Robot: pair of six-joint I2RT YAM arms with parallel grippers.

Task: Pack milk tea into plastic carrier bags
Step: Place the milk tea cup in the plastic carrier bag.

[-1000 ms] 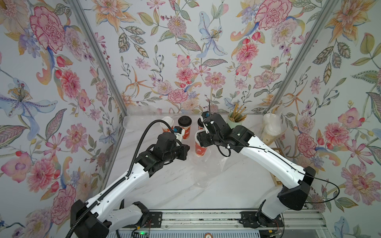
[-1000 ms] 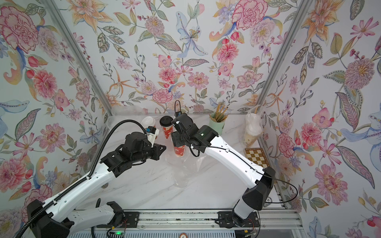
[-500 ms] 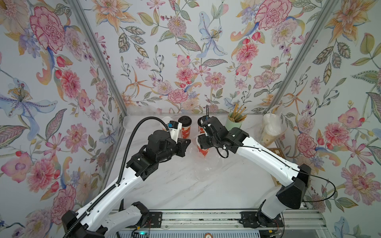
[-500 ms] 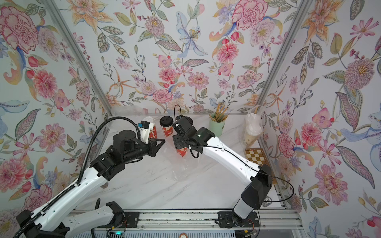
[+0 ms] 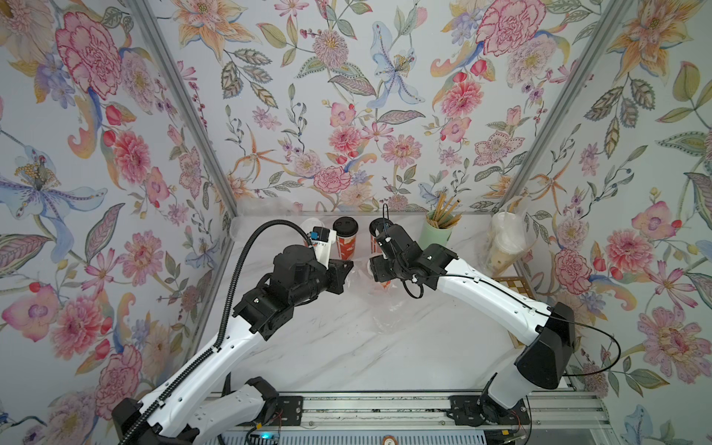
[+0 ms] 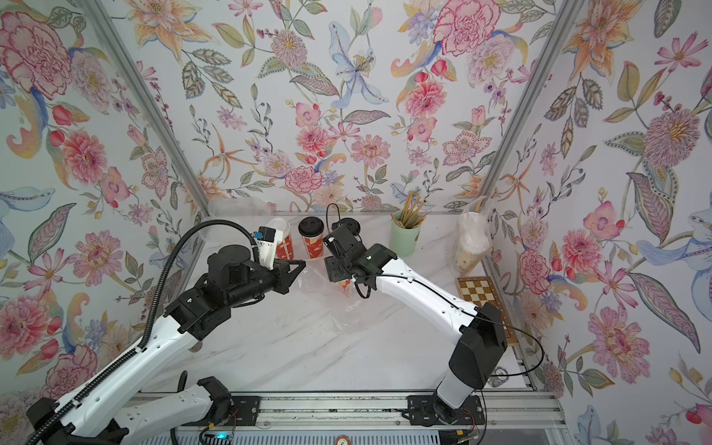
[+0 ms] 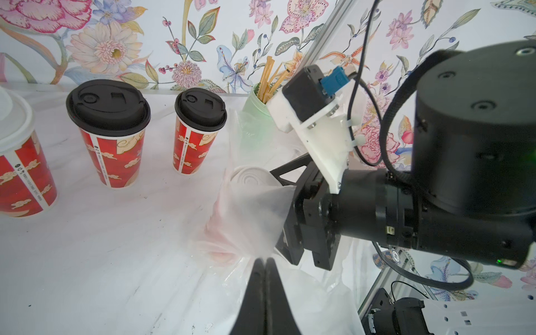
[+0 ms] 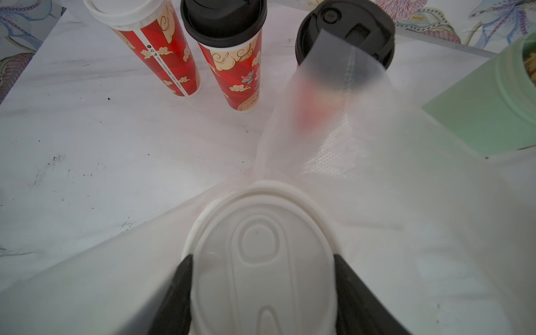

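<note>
Pinching the film at its rim, my left gripper [image 7: 264,261] is clamped fully shut on the carrier bag [image 7: 249,220] and has drawn it upward over the last second, spreading the mouth. Just right of it, my right gripper [image 8: 262,258] holds the white lid of a red cup [image 8: 258,226], jaws fairly wide; the cup now sits lower inside the film. I judge it nearly seated. A black-lidded cup [image 5: 345,231] and its neighbours wait at the far edge; a filled bag [image 5: 504,246] stands far right.
</note>
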